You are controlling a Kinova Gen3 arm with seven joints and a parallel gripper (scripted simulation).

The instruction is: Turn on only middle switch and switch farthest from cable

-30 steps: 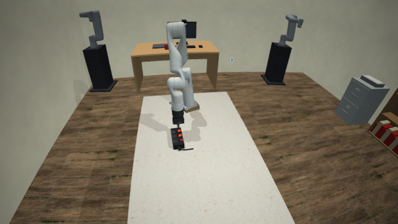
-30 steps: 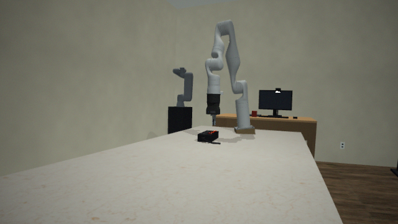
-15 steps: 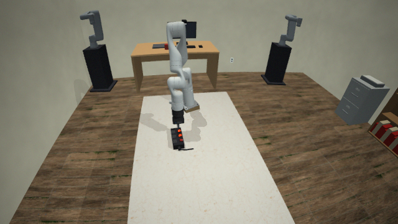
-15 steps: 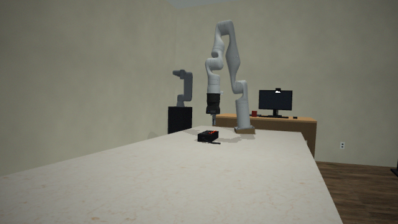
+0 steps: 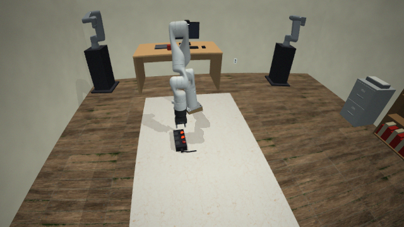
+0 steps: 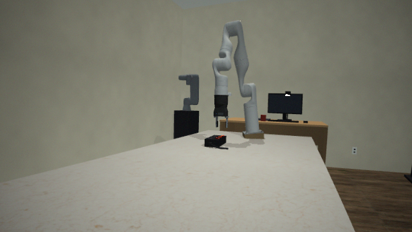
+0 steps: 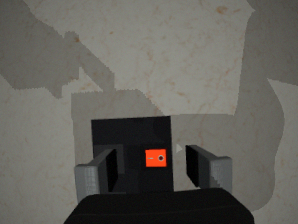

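The black power strip (image 5: 180,140) lies flat on the white table, with its cable (image 5: 189,151) at the near end. It also shows in the exterior view (image 6: 215,140). Two switches glow orange-red: the one farthest from the cable (image 5: 182,132) and the middle one (image 5: 183,137). The switch nearest the cable looks dark. My gripper (image 5: 180,125) (image 6: 221,123) is open and empty, and hangs a little above the strip's far end. In the wrist view the open fingers frame the strip's end (image 7: 132,152) and one lit switch (image 7: 156,157) below them.
The arm's base (image 5: 193,108) stands on the table just behind the strip. A wooden desk with a monitor stands beyond the table. Two black pedestals (image 5: 100,67) (image 5: 281,64) flank it. A grey filing cabinet (image 5: 366,101) is at the right.
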